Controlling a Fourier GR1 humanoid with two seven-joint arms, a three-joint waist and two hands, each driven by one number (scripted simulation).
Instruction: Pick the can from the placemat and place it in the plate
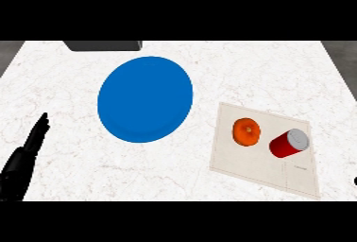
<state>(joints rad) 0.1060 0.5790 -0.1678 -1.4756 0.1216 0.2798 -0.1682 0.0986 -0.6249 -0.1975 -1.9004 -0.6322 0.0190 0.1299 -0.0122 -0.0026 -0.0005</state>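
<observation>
Surface (265,71): white marbled top with faint veining, filling nearly the whole head view.
Plate (145,99): blue, round, seen taller than wide; sits left of centre, nothing on it.
Placemat (241,163): pale beige rectangle, lower right of the plate and apart from it; lies skewed, its near edge running down toward the right.
Can (289,143): red body, grey metal lid; on the right half of the placemat, tipped so the lid faces up and to the right. No hand touches it.
Orange object (246,132): round, orange with a darker centre, likely a fruit; on the placemat just left of the can, a small gap between the two.
Left hand (24,153): black, at the lower left edge; fingers straight and together, pointing up the view, holding nothing. Well apart from the plate and from the placemat.
Right hand: only a dark speck shows at the right edge by the placemat's corner; cannot tell its state.
Dark block (105,45): grey-black, at the far edge of the surface, above the plate; cut off by the view's top.
</observation>
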